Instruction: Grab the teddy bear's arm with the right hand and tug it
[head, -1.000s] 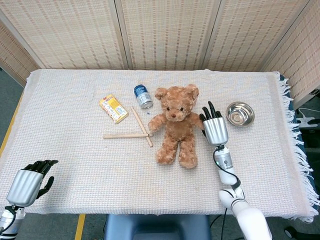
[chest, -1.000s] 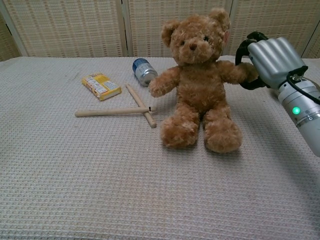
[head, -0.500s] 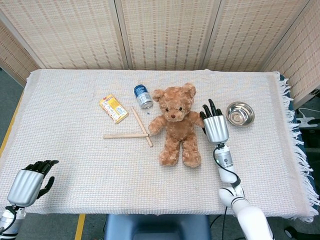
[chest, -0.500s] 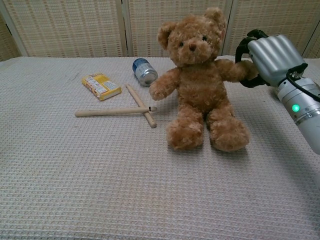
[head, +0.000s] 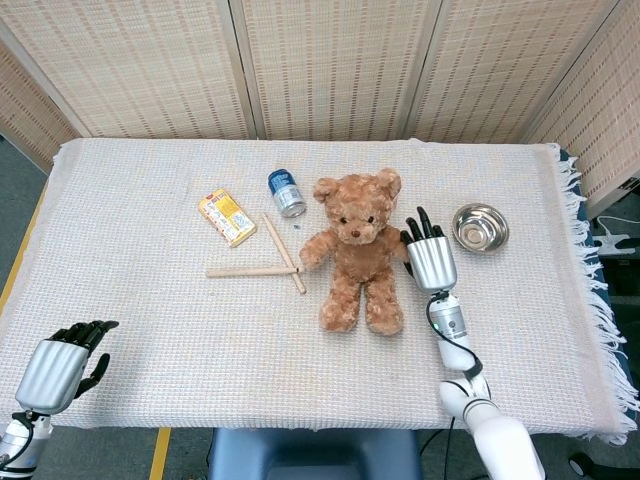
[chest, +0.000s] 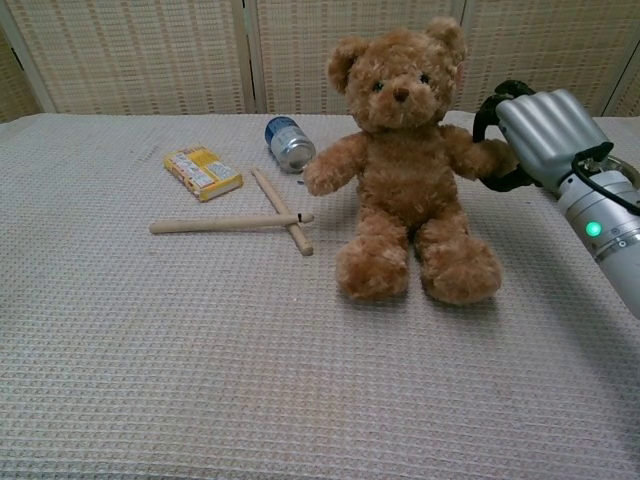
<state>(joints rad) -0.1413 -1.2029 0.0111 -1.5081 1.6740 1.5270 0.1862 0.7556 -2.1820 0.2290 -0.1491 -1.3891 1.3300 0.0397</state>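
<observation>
Teddy bear (head: 359, 247) sits upright mid-table (head: 150, 300), one arm gripped by the right robot hand (head: 430, 258). Left robot hand (head: 58, 366) holds nothing, fingers curled. Two wooden sticks (head: 262, 262), one can (head: 286, 192), one box (head: 227, 216), one bowl (head: 480, 226).

Open cloth in front of teddy bear (head: 358, 250). Beside it: crossed sticks (head: 270, 262), can (head: 286, 192), yellow box (head: 226, 216) on one flank; steel bowl (head: 480, 227) on the other. Screen close behind.
</observation>
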